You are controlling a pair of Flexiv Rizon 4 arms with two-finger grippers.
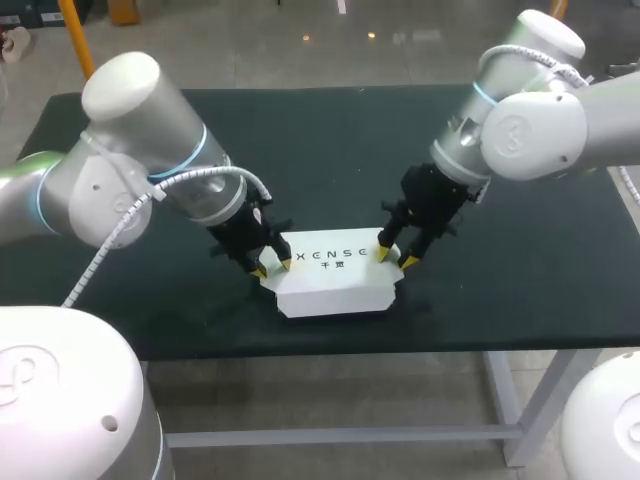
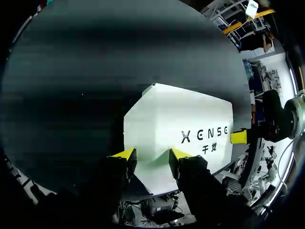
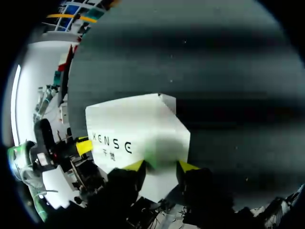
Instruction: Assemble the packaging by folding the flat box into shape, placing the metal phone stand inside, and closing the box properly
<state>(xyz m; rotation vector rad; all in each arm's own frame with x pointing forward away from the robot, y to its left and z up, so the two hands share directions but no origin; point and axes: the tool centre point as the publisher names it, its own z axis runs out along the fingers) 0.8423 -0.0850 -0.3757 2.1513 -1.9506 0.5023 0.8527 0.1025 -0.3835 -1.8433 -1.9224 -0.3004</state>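
Box [image 1: 335, 275], white and closed, is lying flat on the dark table [image 1: 330, 140]. Left tool [image 1: 272, 268] is resting on the top of the box at its left end, fingers apart. Right tool [image 1: 395, 258] is resting on the box's right end, fingers apart too, gripping nothing.

A white box [image 1: 338, 282] lies flat on the dark desk [image 1: 330, 140], close to the near edge and about midway between left and right. Its broad top face, with dark print, is turned up. The corners are cut at a slant. A low side wall shows along its near edge.
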